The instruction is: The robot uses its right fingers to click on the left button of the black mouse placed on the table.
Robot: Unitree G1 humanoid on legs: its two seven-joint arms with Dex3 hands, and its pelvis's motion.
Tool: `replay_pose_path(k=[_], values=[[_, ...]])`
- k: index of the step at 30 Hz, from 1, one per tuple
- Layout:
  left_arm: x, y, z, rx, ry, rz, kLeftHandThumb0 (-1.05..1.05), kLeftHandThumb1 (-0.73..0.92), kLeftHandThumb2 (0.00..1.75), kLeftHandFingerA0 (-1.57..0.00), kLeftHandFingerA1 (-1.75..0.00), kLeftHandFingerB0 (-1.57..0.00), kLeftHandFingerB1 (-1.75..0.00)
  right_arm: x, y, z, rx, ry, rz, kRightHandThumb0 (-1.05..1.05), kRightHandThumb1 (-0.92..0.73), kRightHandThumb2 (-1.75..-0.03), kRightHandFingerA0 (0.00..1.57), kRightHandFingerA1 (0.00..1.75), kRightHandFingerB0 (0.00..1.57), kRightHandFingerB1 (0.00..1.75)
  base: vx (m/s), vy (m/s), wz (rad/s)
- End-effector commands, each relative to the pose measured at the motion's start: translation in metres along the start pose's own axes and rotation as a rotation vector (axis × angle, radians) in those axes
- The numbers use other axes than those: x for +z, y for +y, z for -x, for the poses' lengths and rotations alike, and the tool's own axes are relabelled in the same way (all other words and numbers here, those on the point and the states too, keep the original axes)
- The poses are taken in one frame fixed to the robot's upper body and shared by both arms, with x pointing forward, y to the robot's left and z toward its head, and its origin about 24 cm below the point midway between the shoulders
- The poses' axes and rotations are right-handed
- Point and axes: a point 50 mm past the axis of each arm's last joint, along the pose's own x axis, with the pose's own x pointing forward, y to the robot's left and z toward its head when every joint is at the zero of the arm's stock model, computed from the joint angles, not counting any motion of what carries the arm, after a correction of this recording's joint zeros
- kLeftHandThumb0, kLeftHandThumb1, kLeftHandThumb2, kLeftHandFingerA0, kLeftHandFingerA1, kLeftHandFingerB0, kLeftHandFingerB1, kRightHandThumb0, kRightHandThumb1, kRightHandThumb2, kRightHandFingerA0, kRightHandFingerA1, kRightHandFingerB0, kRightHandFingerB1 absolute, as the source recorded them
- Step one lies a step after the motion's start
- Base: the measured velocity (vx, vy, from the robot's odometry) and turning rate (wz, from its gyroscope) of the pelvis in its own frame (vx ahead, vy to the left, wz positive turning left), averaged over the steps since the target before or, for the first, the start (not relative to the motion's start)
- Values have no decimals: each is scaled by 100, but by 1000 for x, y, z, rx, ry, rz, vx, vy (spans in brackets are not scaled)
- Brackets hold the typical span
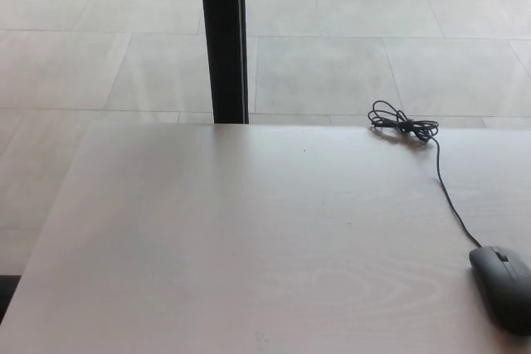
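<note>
A black wired mouse (503, 285) lies on the pale wooden table (249, 238) at its right side, close to the picture's right edge. Its thin black cable (448, 196) runs up and to the left, ending in a coiled bundle (402, 124) near the table's far edge. Nothing covers the mouse, and its scroll wheel and top shell show plainly. Neither of my hands appears in the head view.
A black vertical post (222, 39) stands behind the table's far edge, left of centre. Beyond the table lies a light tiled floor (373, 47). The table's left edge slants down toward the lower left corner.
</note>
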Motion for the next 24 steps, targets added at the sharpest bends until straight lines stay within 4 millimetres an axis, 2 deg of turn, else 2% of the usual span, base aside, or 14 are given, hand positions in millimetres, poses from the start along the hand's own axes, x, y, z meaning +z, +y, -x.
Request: replay_pose_path(k=[1, 5, 7, 8, 9, 10, 11, 12, 13, 14, 15, 17, 18, 24], values=[[-2, 4, 2, 15, 10, 30, -70, 92, 71, -40, -50, -30, -35, -23, -73, 25, -165, 82, -154, -67, -74, -63, 33, 57, 43, 37, 0, 0, 0], [-3, 3, 2, 20, 8, 36, -69, 92, 71, -42, -48, -30, -35, -68, -78, 75, -257, 260, -303, -68, -69, -61, 49, 91, 43, 44, 0, 0, 0], [-6, 3, 4, 21, 7, 50, -70, 92, 71, -42, -50, -30, -36, -78, -76, 90, -273, 301, -326, -69, -70, -61, 53, 89, 43, 44, 0, 0, 0], [-6, 4, 4, 17, 9, 51, -70, 92, 71, -41, -51, -30, -36, -87, -74, 103, -288, 373, -351, -72, -69, -62, 63, 115, 46, 42, 0, 0, 0], [-6, 4, 4, 16, 21, 52, -70, 92, 72, -42, -50, -29, -35, -104, -67, 131, -324, 470, -413, -72, -59, -98, 68, 104, 37, 52, 0, 0, 0], [-6, 4, 4, 16, 19, 58, -69, 92, 72, -41, -50, -28, -35, -109, -64, 140, -333, 502, -444, -65, -72, -62, 43, 71, 39, 37, 0, 0, 0], [-6, 4, 4, 16, 20, 59, -69, 92, 73, -40, -48, -27, -35, -118, -59, 154, -347, 554, -491, -68, -58, -96, 36, 59, 22, 46, 0, 0, 0], [-6, 4, 4, 16, 20, 58, -69, 92, 73, -40, -48, -27, -35, -120, -57, 158, -351, 570, -506, -68, -58, -96, 36, 59, 22, 46, 0, 0, 0], [-6, 4, 4, 6, 16, 70, -71, 92, 72, -38, -50, -26, -35, -136, -44, 183, -398, 653, -555, -58, -74, -62, 33, 41, 31, 34, 0, 0, 0], [-6, 5, 4, 15, 22, 75, -71, 92, 72, -38, -48, -26, -34, -141, -38, 193, -433, 690, -583, -53, -74, -62, 33, 41, 32, 35, 0, 0, 0], [-6, 5, 3, 18, 20, 81, -71, 92, 71, -39, -50, -27, -35, -145, -32, 202, -465, 717, -624, -51, -56, -94, 35, 59, 19, 47, 0, 0, 0], [-6, 5, 3, 19, 21, 85, -71, 92, 71, -38, -50, -26, -35, -150, -23, 211, -488, 763, -681, -51, -57, -93, 33, 57, 18, 46, 0, 0, 0], [-6, 6, 3, 22, 25, 90, -71, 92, 71, -38, -49, -25, -34, -153, -15, 219, -505, 794, -682, -46, -77, -63, 33, 42, 30, 34, 0, 0, 0], [-13, 9, 5, 47, 31, 130, -68, 92, 71, -38, -49, -24, -34, -157, 39, 274, -699, 955, -837, -47, -76, -63, 39, 45, 34, 35, 0, 0, 0]])
